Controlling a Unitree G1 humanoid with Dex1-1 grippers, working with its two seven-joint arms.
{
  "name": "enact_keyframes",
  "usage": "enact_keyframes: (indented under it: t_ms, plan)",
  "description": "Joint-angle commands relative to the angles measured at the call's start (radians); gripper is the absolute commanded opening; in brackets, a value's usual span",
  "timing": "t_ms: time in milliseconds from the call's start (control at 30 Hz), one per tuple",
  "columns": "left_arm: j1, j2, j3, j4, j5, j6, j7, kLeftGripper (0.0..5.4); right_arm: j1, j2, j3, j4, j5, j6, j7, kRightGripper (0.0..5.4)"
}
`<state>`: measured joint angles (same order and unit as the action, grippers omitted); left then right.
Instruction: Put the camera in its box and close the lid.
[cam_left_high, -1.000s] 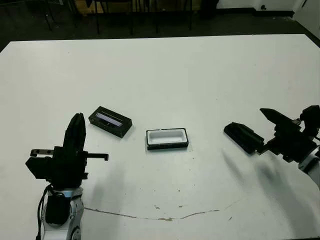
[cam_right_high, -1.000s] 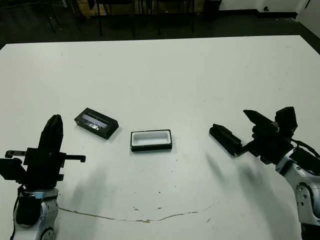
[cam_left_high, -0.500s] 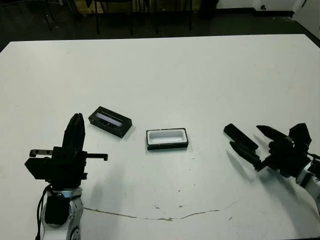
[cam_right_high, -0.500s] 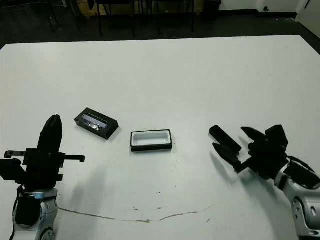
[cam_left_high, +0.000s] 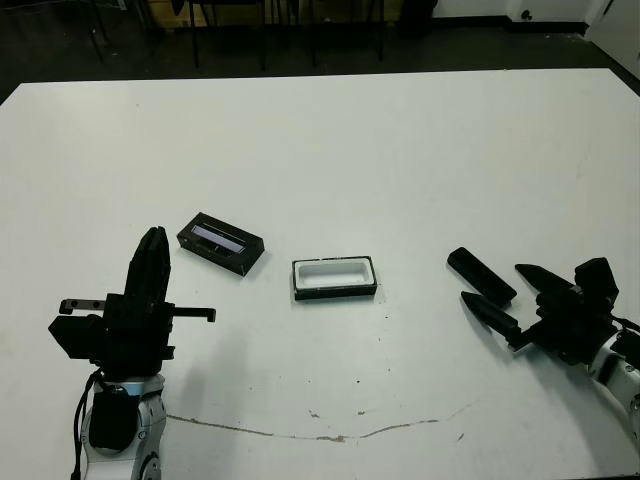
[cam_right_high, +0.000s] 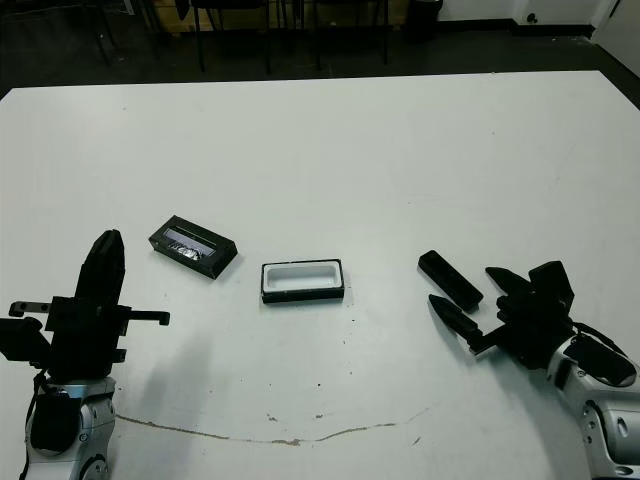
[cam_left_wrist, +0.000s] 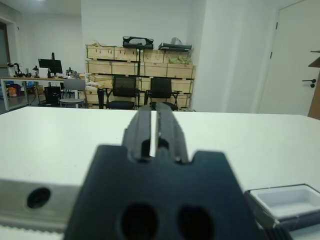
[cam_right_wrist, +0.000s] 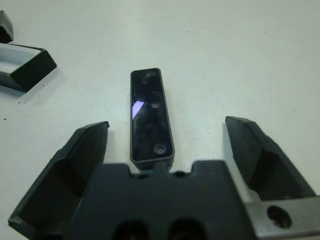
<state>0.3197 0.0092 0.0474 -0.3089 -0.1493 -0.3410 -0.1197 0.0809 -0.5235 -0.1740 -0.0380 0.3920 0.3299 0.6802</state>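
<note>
Lying mid-table are one camera (cam_right_wrist: 150, 116) between the spread right gripper (cam_right_wrist: 167, 142), one box (cam_left_high: 335, 277), one lid (cam_left_high: 221, 242); left gripper (cam_left_wrist: 154, 131) nearly closed.

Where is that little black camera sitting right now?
The camera lies flat on the white table on the robot's right side, just in front of the open right hand and to the right of the white-lined box.
</note>
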Motion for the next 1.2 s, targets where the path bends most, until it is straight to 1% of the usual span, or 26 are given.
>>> enact_keyframes:
  t_ms: [33, 167, 267, 367, 433, 533, 600, 667, 767, 833, 900, 967, 1133, 1200]
  plan:
    - [0.032, 0.007, 0.007, 0.014, 0.001, 0.011, -0.001, 0.00, 0.005, 0.009, 0.010, 0.022, -0.005, 0.024, -0.003, 5.18]
    - [0.029, 0.009, 0.008, 0.021, -0.002, 0.003, -0.008, 0.00, 0.020, 0.009, 0.002, -0.039, 0.019, 0.088, -0.031, 4.58]
    - [0.028, 0.008, 0.010, 0.024, 0.000, 0.000, -0.008, 0.00, 0.028, -0.009, 0.011, -0.093, 0.000, 0.122, -0.054, 4.01]
    - [0.029, 0.007, 0.009, 0.020, -0.005, 0.005, -0.007, 0.00, 0.041, -0.014, 0.006, -0.160, -0.001, 0.165, -0.076, 3.44]
    - [0.032, 0.004, 0.009, 0.013, -0.003, 0.012, -0.001, 0.00, 0.050, -0.021, 0.003, -0.218, -0.003, 0.217, -0.104, 3.09]
    - [0.031, 0.006, 0.011, 0.015, -0.004, 0.007, -0.002, 0.00, 0.057, -0.035, -0.005, -0.263, 0.009, 0.261, -0.104, 2.53]
    - [0.029, 0.005, 0.013, 0.016, -0.007, 0.004, -0.003, 0.00, 0.051, -0.056, -0.001, -0.269, 0.015, 0.281, -0.082, 2.16]
    - [0.027, 0.003, 0.015, 0.019, -0.005, -0.002, 0.000, 0.00, 0.045, -0.090, 0.017, -0.276, -0.006, 0.298, -0.073, 1.78]
    - [0.024, 0.004, 0.018, 0.024, -0.008, -0.010, -0.003, 0.00, 0.038, -0.119, 0.044, -0.258, -0.046, 0.287, -0.065, 1.23]
    - [0.024, 0.004, 0.019, 0.024, -0.015, -0.008, -0.006, 0.00, 0.034, -0.128, 0.056, -0.230, -0.064, 0.255, -0.050, 0.86]
    - [0.025, 0.005, 0.020, 0.024, -0.011, -0.008, -0.005, 0.00, 0.028, -0.127, 0.060, -0.202, -0.072, 0.232, -0.037, 0.62]
    - [0.025, 0.006, 0.020, 0.023, -0.013, -0.005, -0.006, 0.00, 0.021, -0.128, 0.065, -0.177, -0.076, 0.220, -0.027, 0.52]
    - [0.022, 0.006, 0.021, 0.027, -0.010, -0.009, -0.004, 0.00, 0.014, -0.119, 0.061, -0.153, -0.070, 0.223, -0.025, 0.52]
    - [0.024, 0.003, 0.019, 0.023, -0.014, -0.001, -0.003, 0.00, 0.017, -0.118, 0.063, -0.139, -0.080, 0.187, -0.017, 0.52]
